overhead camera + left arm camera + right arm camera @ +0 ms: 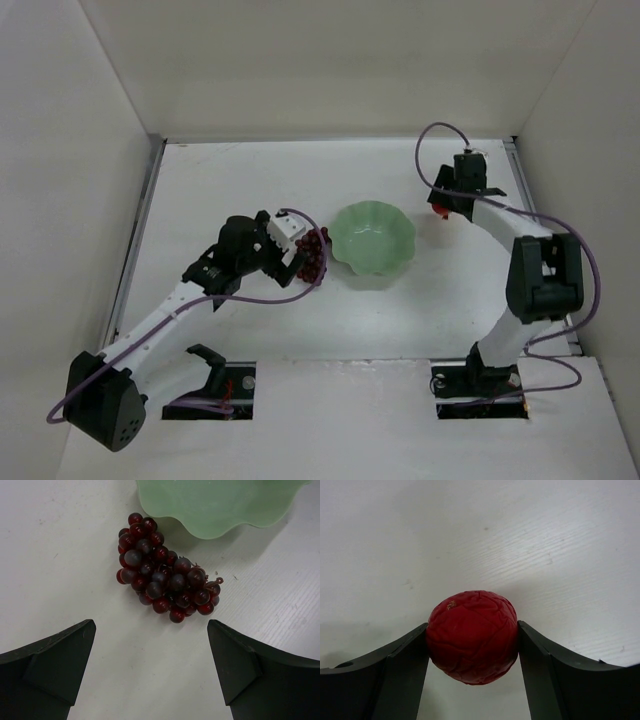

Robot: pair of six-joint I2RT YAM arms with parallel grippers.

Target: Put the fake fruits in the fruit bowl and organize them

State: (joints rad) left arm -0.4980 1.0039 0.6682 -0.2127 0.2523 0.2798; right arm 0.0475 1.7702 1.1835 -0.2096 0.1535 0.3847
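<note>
Overhead view: fruit bowl (373, 243) sits mid-table. The grape bunch (313, 257) lies on the table (250, 180) just beside the bowl's left rim, with the left gripper (303, 258) over it. At the far right, the right gripper (446, 208) is low at the small red fruit (439, 211), well apart from the bowl.

Left wrist view: the jaws stand wide apart, gripping nothing. The grapes lie ahead of them, near the bowl's wavy edge.

Right wrist view: both fingers (405, 655) press the sides of the wrinkled red fruit, clamped on it above the white table.
</note>
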